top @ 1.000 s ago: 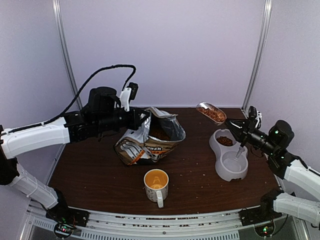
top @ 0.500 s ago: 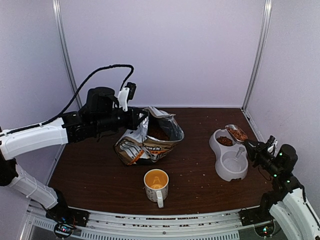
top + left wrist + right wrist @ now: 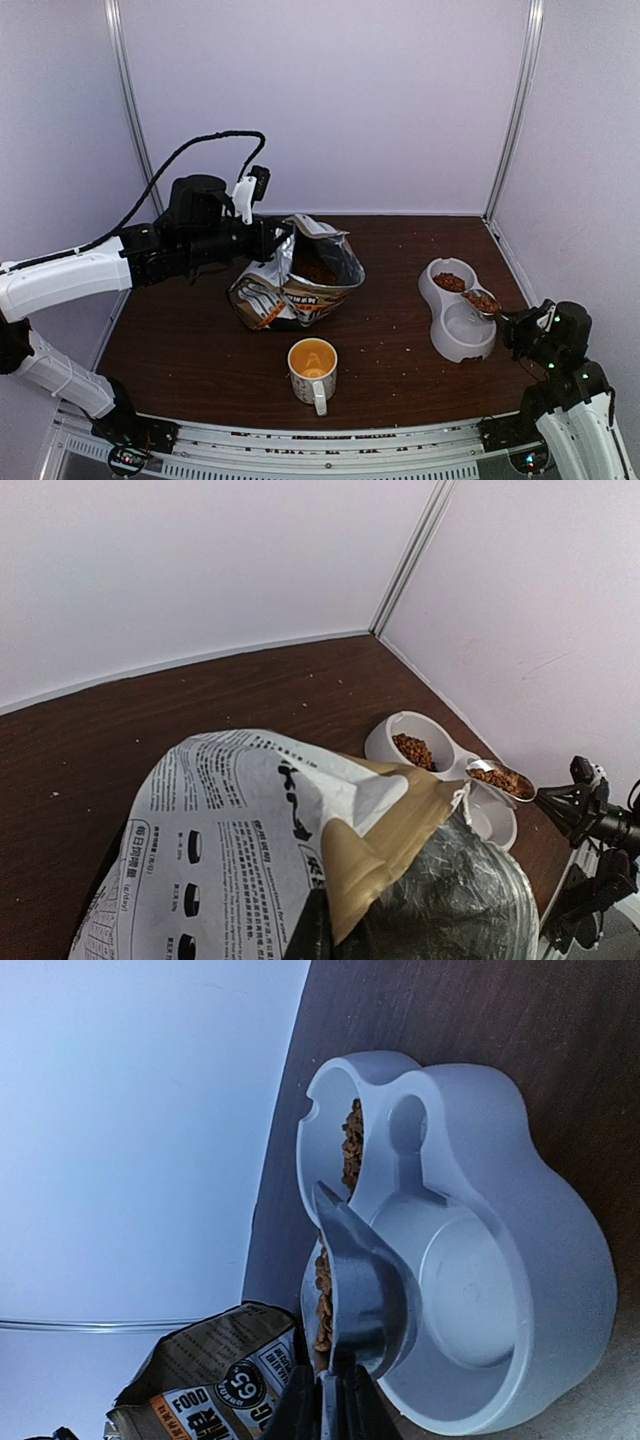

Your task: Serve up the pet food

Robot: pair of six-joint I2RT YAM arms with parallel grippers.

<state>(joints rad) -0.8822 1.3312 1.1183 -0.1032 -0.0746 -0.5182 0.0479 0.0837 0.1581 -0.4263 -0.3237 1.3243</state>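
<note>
The left pincer (image 3: 280,238) is clamped together on the rim of the bag (image 3: 285,295), at the left side of its mouth. The rim is held lifted and drawn leftward, apparently so that the mouth gapes and the bag is steadied for scooping. Kibble (image 3: 318,270) can be seen down inside it. The bag itself lies slumped on the surface (image 3: 190,340), its printed face toward the near edge. In front of it, apart from everything else, a mug (image 3: 313,367) stands upright with its handle toward the near edge. No part in this step is suggested for it.

Further right a double bowl (image 3: 452,350) rests on the surface. Its far well is partly filled with kibble, while the near well is seen bare. Over the bowl's right rim, about where the two wells meet, a scoop (image 3: 482,300) loaded with kibble is held roughly level, presumably so that nothing is spilled before it is over a well. Its handle is gripped by the right pincer (image 3: 512,325), closed on it from beyond the bowl's right edge. The load is judged ready to be tipped. A roll of the wrist toward the bowl would be called for, with care that no pellets are dropped past the rim.
</note>
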